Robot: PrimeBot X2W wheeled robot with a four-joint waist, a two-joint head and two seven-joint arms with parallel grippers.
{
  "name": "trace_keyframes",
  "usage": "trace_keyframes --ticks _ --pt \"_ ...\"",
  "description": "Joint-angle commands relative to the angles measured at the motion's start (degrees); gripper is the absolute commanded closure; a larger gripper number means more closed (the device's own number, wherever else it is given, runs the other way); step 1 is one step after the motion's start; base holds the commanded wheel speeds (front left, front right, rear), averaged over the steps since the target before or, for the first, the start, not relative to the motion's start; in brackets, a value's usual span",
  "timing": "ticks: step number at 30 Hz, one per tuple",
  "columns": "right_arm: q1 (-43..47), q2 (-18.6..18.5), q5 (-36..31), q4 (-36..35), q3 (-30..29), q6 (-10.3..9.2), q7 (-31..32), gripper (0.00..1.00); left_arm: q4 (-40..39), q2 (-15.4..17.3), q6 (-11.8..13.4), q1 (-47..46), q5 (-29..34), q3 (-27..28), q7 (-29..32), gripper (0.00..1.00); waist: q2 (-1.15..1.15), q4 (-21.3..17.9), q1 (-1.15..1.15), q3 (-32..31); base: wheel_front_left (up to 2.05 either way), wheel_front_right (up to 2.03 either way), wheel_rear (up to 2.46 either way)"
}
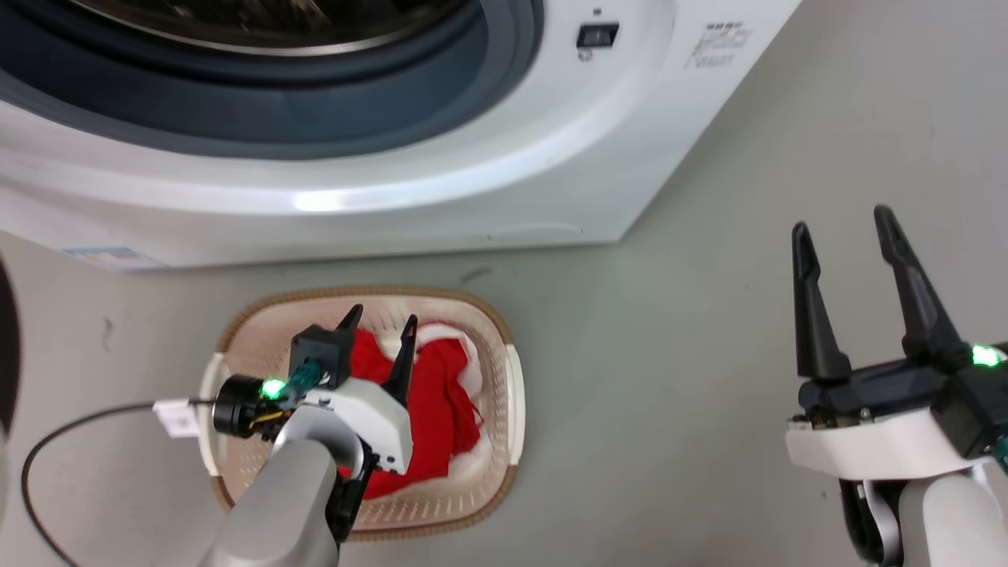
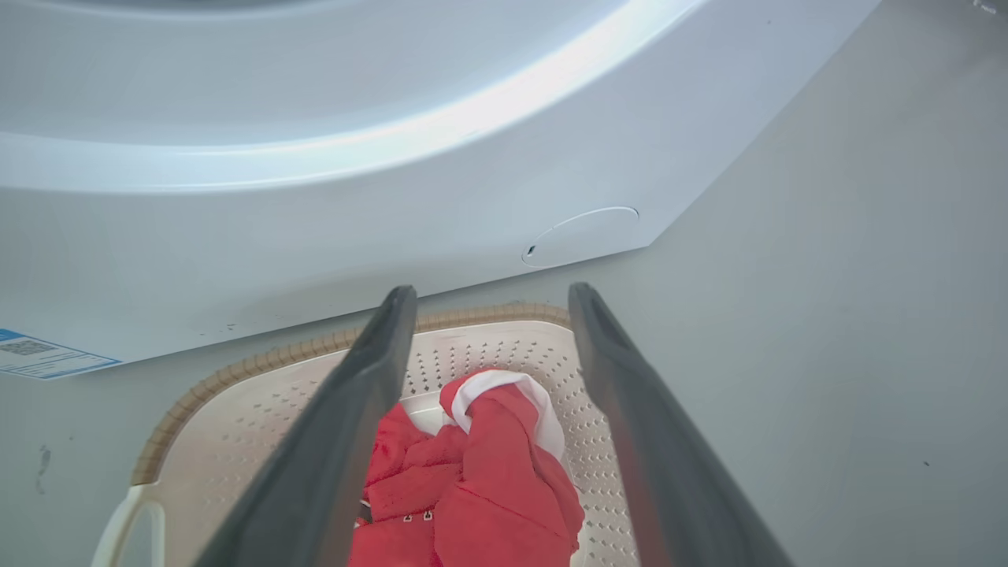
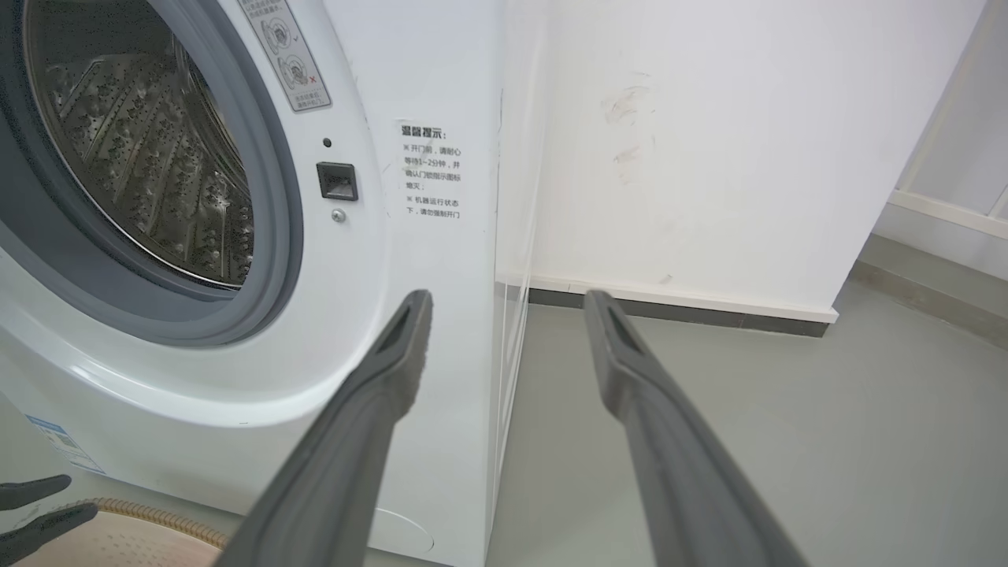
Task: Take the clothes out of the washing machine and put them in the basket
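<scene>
You had a grey floor (image 1: 709, 354) and a white wall (image 3: 709, 157) around the washing machine (image 1: 394, 197), whose opening showed the steel drum (image 3: 157, 157). Just in front of the machine stood the basket (image 1: 516, 378), with the red clothes (image 1: 441, 394) heaped inside. Your left hand (image 1: 383, 315) hung over them, fingers spread and gripping nothing, and your right hand (image 1: 841, 220), beyond the machine's right corner, was likewise released and empty.

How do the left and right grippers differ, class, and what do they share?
The left gripper hangs over the basket and the red clothes in it; the right gripper hangs over bare floor. The left gripper points at the clothes; the right gripper points toward the washing machine. Both are open and empty.
</scene>
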Motion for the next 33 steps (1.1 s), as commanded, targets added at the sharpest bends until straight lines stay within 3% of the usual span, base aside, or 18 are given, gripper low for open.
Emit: trace_keyframes --ticks 1,18,26,33 --pt "1.41 0.0 -0.47 0.25 -0.12 -0.06 -0.1 0.0 -2.39 -0.11 0.55 2.14 0.84 1.48 -0.14 0.0 0.0 1.86 0.01 -4.83 0.0 0.0 0.0" --pt "9.22 0.01 -0.36 2.18 -0.65 -0.06 -0.11 0.0 -30.86 -6.1 4.43 21.92 12.03 19.48 -0.15 0.0 0.0 4.58 0.01 -18.83 0.0 0.0 0.0" --pt "12.39 0.02 -0.09 3.02 -0.57 -0.06 -0.1 0.0 -39.62 -7.5 4.86 28.45 15.46 22.41 -0.15 0.0 0.0 4.92 0.01 -23.17 0.0 0.0 0.0" --pt "14.61 0.02 0.37 3.37 -0.96 -0.06 -0.1 0.0 -41.54 -7.86 6.66 32.18 17.52 23.17 -0.16 0.0 0.0 5.21 0.01 -25.42 0.0 0.0 0.0"
